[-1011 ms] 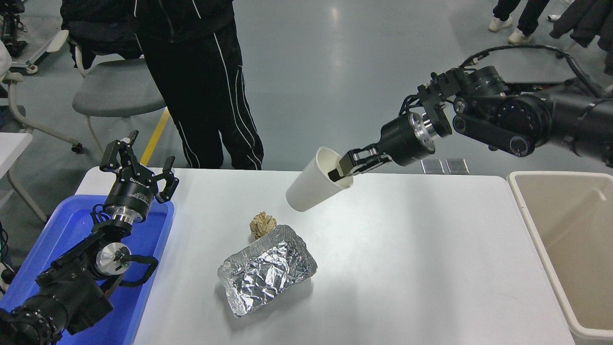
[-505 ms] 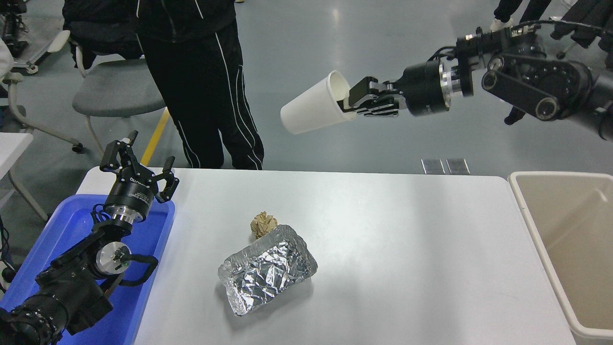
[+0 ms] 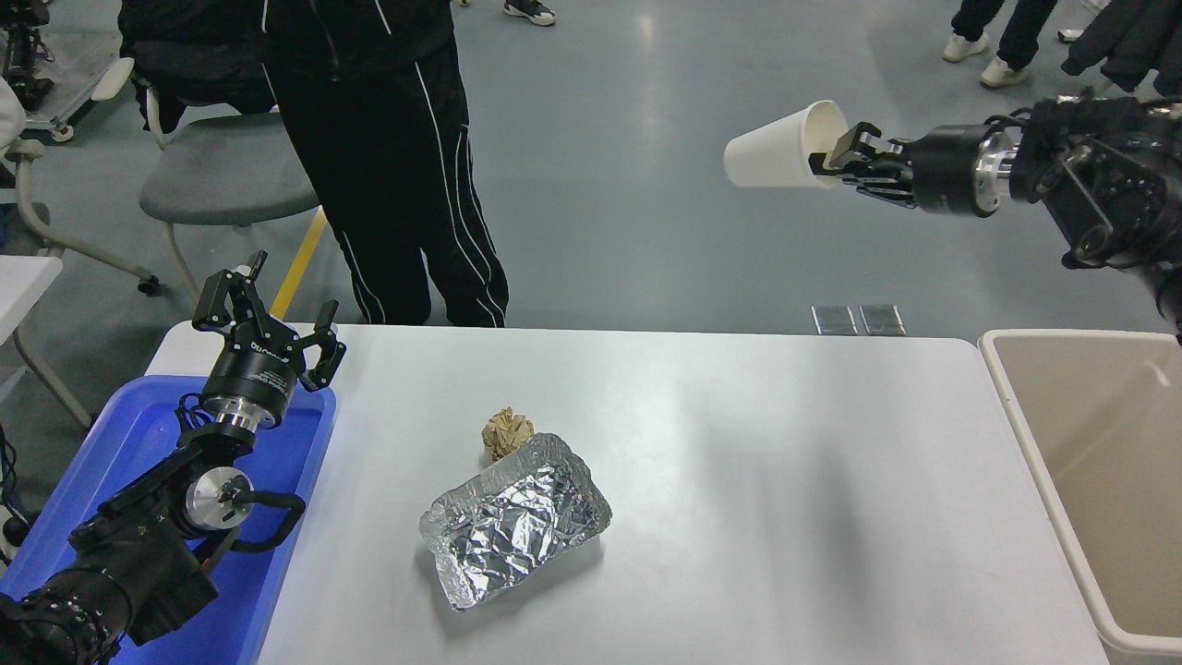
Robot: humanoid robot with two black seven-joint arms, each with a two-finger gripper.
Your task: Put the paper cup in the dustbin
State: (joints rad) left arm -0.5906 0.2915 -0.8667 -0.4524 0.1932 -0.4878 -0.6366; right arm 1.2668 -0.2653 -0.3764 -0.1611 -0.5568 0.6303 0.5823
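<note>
White cup: the paper cup (image 3: 778, 151) hangs high above the floor beyond the table's far edge, lying nearly on its side, base pointing left, rolled rim toward my wrist.
Grip: my right gripper (image 3: 831, 159) is pinched closed on the cup's rim, one finger inside the mouth and the other outside the wall; nothing else bears the cup.
Change: a second ago I held the cup lower, over the far part of the table, beyond the foil tray; half a second ago it was raised over the far edge; now it has swung up and well to the right.
Meaning: as I judge it, the lift is done and the carry is in hand; the cup is clear of everything on the table, so nothing there should be knocked.
Dustbin: the dustbin (image 3: 1020, 420) stands open at the table's right end, below and nearer than the cup; the cup is not yet over its mouth.
Next move: I reckon I must bring the cup down and back over the opening before letting go; a thin rim hold on a tilted cup could slip on the way.
Left on the table: the foil tray (image 3: 515, 520) and, touching its far edge, the brown paper ball (image 3: 507, 431).
Other arm: my left gripper (image 3: 268, 323) rests parked over the blue tray (image 3: 83, 480), fingers spread, holding nothing.
Background: a person (image 3: 388, 157) in dark clothes stands at the far side.
</note>
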